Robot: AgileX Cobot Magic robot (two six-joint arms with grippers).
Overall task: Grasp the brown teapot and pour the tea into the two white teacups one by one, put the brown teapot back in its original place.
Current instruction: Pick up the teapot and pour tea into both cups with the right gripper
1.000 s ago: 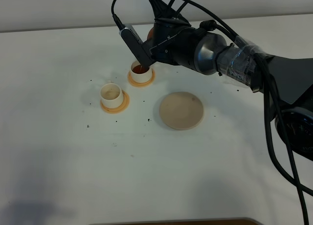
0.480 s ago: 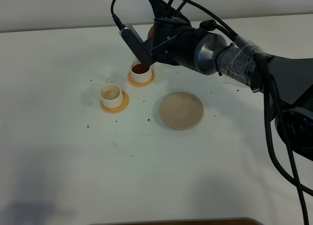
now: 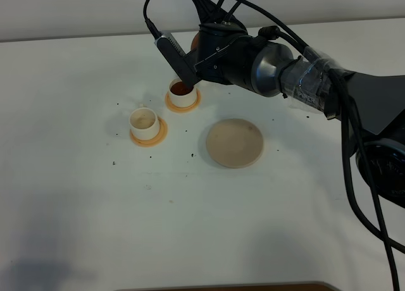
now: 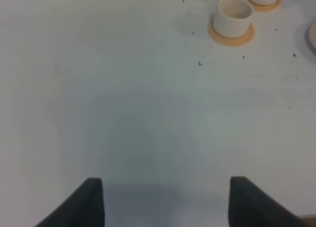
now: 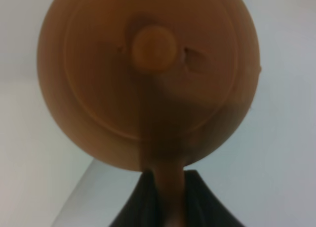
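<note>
Holding the brown teapot tipped above the far teacup, in the upper middle of the high view, I have barely moved over the last second, only shifting very slightly. Reddish-brown shows inside that cup, so I judge the first pour is under way or nearly done. The near teacup, lower and to the left, looks pale inside and has yet to be filled. The beige saucer, lower right of the cups, sits bare, ready for the pot's return.

My right gripper is clamped on the pot's handle. Only the right wrist view shows this, with the lid and its knob filling the frame. The high view hides most of the pot behind my arm.

My left gripper appears only in its own wrist view, jaws spread and empty above the bare surface, well apart from both cups.
</note>
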